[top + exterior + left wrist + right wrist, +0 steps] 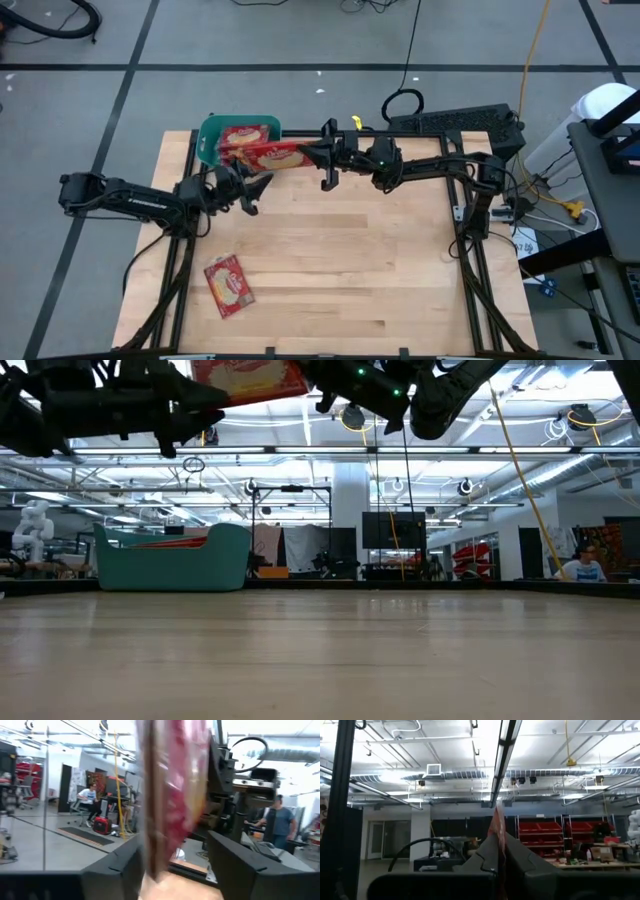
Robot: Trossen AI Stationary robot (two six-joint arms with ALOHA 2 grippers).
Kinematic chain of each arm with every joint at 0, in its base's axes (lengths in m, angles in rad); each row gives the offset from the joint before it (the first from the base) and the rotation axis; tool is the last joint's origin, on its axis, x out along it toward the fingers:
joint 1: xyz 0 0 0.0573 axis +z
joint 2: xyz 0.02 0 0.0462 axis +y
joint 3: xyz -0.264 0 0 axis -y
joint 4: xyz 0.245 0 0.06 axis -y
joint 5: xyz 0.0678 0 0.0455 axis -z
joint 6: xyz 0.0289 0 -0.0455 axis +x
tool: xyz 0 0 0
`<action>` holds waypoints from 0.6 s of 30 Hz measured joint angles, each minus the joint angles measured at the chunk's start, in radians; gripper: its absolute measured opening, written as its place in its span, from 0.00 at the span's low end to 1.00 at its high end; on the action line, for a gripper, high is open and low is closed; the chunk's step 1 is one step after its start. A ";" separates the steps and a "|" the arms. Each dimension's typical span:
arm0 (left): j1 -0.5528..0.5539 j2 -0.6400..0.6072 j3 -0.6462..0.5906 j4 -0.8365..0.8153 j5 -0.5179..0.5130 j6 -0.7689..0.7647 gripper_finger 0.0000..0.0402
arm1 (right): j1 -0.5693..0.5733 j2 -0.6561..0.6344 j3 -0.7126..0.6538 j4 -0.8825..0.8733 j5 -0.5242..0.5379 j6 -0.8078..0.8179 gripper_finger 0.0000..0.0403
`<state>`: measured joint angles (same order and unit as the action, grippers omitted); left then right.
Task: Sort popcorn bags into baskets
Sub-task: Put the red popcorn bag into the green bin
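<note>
High view, held bag: a red popcorn bag (268, 155) hangs in the air just in front of the basket, its right end pinched by the right gripper (305, 155).
Right gripper jaws: together, clamped on the bag's edge; right wrist view shows the thin red packet (498, 832) edge-on between the fingers.
Left gripper (250, 187): just beside the held bag, on the side away from the basket; jaws apart, with the bag (175, 795) standing between the fingers (112, 870) in the left wrist view.
Teal basket (212, 130): at the table's far left edge, one bag (245, 133) lying inside.
Loose bag (229, 285): flat on the wooden table (400, 270), near the front left, well apart from the basket.
Low view: held bag (250, 378) high above the tabletop; basket (175, 558) at left.
Background: people (90, 800) seated and standing in the room.
</note>
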<state>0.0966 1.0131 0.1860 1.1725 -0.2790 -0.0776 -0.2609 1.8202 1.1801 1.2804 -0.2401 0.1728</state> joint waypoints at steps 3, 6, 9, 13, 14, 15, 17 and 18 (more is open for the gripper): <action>0.026 0.003 0.000 0.006 0.001 0.000 0.41 | 0.001 0.000 0.000 -0.032 0.000 -0.004 0.00; 0.043 0.003 0.000 0.003 0.023 0.001 0.26 | -0.002 -0.001 0.000 -0.073 0.001 -0.013 0.00; 0.060 0.001 0.000 -0.002 0.060 0.004 0.10 | -0.011 -0.002 0.001 -0.093 0.001 -0.016 0.00; 0.099 -0.013 -0.001 -0.020 0.068 0.018 0.05 | -0.034 -0.005 0.003 -0.151 0.001 -0.028 0.00; 0.116 -0.022 -0.001 -0.027 0.069 0.018 0.07 | -0.044 -0.006 0.003 -0.172 0.001 -0.028 0.00; 0.136 -0.036 -0.001 -0.037 0.069 0.018 0.08 | -0.055 -0.006 0.004 -0.201 0.001 -0.028 0.01; 0.183 -0.078 -0.001 -0.072 0.069 0.018 0.08 | -0.084 -0.006 0.004 -0.270 0.000 -0.028 0.03; 0.209 -0.105 -0.001 -0.101 0.070 0.018 0.08 | -0.099 -0.006 0.003 -0.312 -0.001 -0.028 0.05</action>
<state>0.3059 0.9080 0.1848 1.0719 -0.2093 -0.0601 -0.3603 1.8145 1.1835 0.9687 -0.2416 0.1448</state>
